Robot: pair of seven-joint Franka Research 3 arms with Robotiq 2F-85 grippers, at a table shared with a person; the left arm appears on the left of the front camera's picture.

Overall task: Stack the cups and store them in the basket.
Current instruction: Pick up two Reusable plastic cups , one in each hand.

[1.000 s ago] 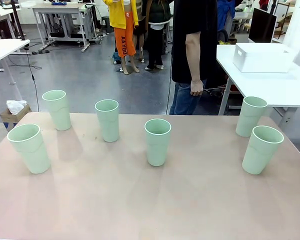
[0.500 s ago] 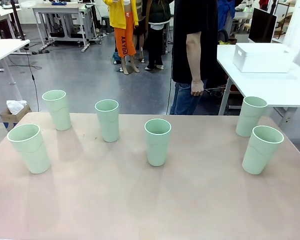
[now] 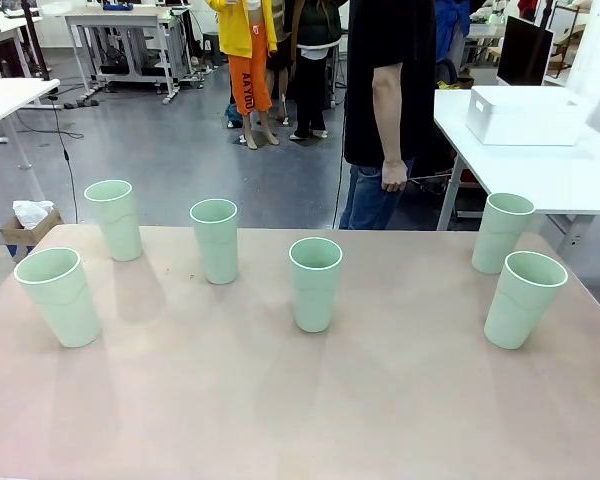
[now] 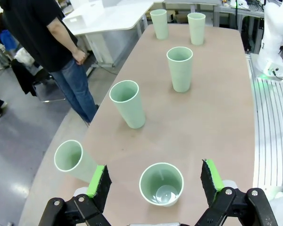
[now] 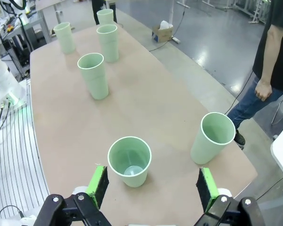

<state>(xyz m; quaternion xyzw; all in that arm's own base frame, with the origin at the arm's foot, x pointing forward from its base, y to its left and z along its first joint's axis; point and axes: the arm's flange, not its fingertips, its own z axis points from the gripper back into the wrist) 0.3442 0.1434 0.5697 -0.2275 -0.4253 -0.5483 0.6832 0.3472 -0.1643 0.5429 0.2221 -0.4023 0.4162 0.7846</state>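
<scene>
Left wrist view: left gripper point(image 4: 155, 178), green-padded fingers point(image 4: 100, 181) spread wide apart, holding nothing. One cup point(image 4: 161, 184) stands upright, open end up, on the table point(image 4: 217, 117) below the gap. Right wrist view: right gripper point(image 5: 152, 187), likewise spread wide and holding nothing, above another upright cup point(image 5: 129, 161). Front view, near to far: six cups, all pale green, upright and separate, none stacked. Near left, one point(image 3: 58, 296); near right, one point(image 3: 523, 298); middle, one point(image 3: 315, 283); farther back and left of middle, one point(image 3: 215, 240); far left, one point(image 3: 113, 218); far right, one point(image 3: 503, 232). Table: pinkish-brown top. Person point(image 3: 388, 90): black top, blue jeans, standing past the far edge, hand point(image 3: 392, 177) hanging at the side. Basket point(image 3: 525, 115): white, on a separate white side table point(image 3: 580, 175) beyond the far right corner, well apart from every cup.
</scene>
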